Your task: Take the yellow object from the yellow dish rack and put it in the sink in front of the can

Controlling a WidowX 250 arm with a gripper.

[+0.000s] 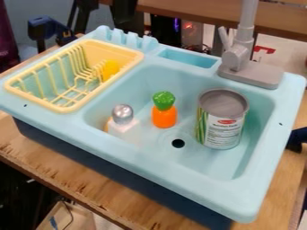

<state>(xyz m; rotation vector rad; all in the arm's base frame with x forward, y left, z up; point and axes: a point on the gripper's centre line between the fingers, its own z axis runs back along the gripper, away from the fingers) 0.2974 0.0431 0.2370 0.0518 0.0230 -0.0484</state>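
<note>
I cannot tell if the gripper is released or clenched, and so I cannot tell how the things lie relative to it. In the basin of the light blue toy sink there are four things, one of them yellow-orange and partly hidden behind a whitish one. At the right is a metal can, with its grey top facing up and a label around its side. To the left of it, and apart from it, an orange toy with a green top stands at the middle of the basin. More to the left and nearer is a whitish object with a silver round top; its exact kind I cannot tell. The round drain hole is between this object and the can, on the near side of the orange toy.

At the left of the sink is a yellow dish rack, and inside its far right part there is a yellow thing. A grey faucet stands on the far right rim.

The sink rests on a wooden surface with a worn near edge. In the room, a blue clamp is at the far left, and behind the sink is a brown wooden board. Below the surface, at the near left, I see an open box with a dark cable.
</note>
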